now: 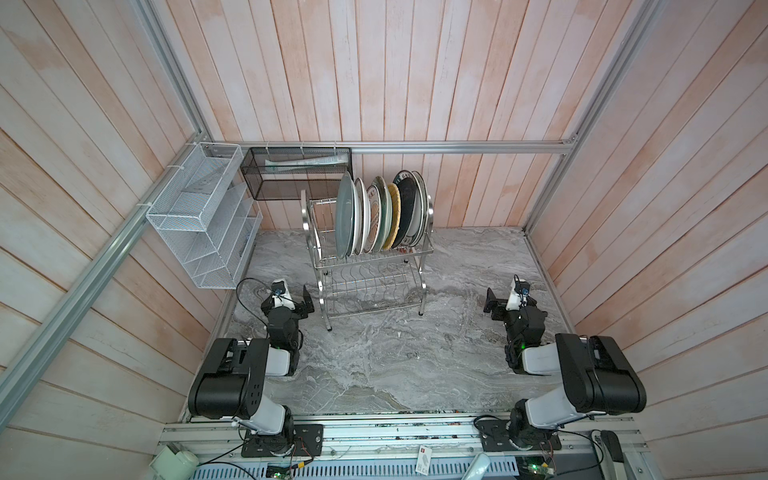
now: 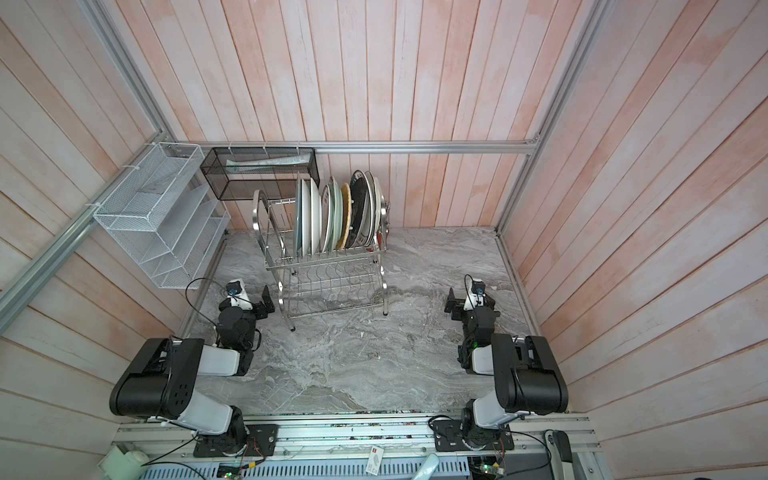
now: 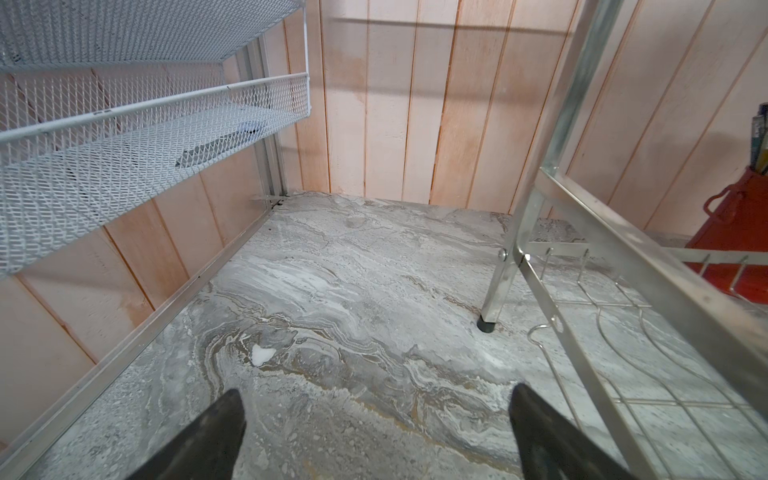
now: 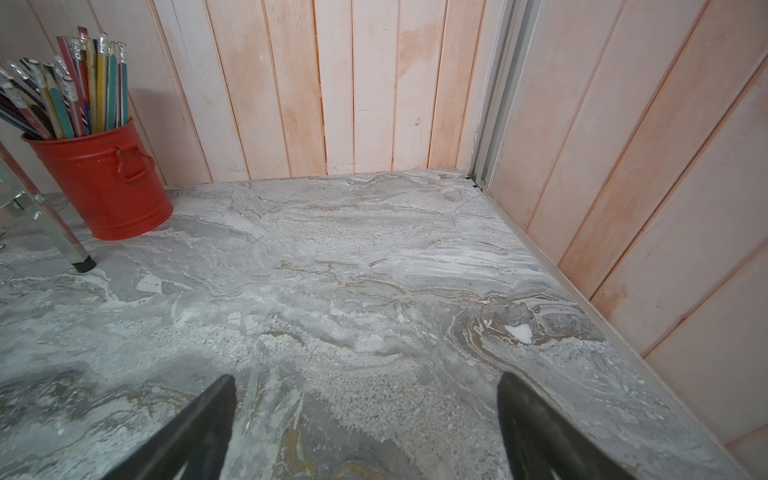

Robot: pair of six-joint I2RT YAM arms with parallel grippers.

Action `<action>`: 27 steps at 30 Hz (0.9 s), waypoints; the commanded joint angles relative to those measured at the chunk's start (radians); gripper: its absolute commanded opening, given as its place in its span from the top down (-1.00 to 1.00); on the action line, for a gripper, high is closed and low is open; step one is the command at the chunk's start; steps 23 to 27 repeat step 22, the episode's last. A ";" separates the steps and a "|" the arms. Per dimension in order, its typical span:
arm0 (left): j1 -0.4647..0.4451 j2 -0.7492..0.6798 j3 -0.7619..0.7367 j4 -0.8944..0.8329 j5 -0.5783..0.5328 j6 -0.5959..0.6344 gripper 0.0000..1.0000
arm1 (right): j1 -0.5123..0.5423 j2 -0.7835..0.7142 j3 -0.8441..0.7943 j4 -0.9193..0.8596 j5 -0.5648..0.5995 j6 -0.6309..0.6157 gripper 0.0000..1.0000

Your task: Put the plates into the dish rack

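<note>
Nearest, at left: left gripper [image 1: 308,302], jaws spread fully wide with nothing between them, just beside the near left leg of the dish rack [image 1: 374,258] but apart from it; in the left wrist view, only bare marble tabletop [image 3: 332,291] inside the gap. At right, level with it: right gripper [image 1: 492,301], jaws equally wide, gripping nothing, well apart from the rack. Farther back, mid-table: the rack itself, with the plates [image 1: 376,216] upright on edge in a close row between the prongs of its upper tier, grey-blue at the left end, yellow woven and black toward the right. Beside a far rack leg, on the marble: red cup [image 4: 104,183] full of pencils [image 4: 75,91]. Farthest, on the walls: white mesh organiser [image 1: 199,224] and black mesh basket [image 1: 291,174]
</note>
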 commanded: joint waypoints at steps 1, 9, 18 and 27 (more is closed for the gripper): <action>-0.001 -0.006 0.005 0.001 -0.005 0.004 -1.00 | 0.004 -0.007 0.014 -0.009 0.000 -0.009 -0.95; -0.002 -0.005 0.005 0.001 -0.005 0.004 -1.00 | 0.003 -0.007 0.015 -0.011 -0.001 -0.009 -0.96; 0.009 0.000 0.015 -0.013 0.024 0.003 -1.00 | 0.003 -0.007 0.015 -0.010 -0.001 -0.010 -0.95; 0.009 -0.008 0.005 -0.005 0.023 0.004 -1.00 | 0.004 -0.007 0.014 -0.011 -0.001 -0.009 -0.95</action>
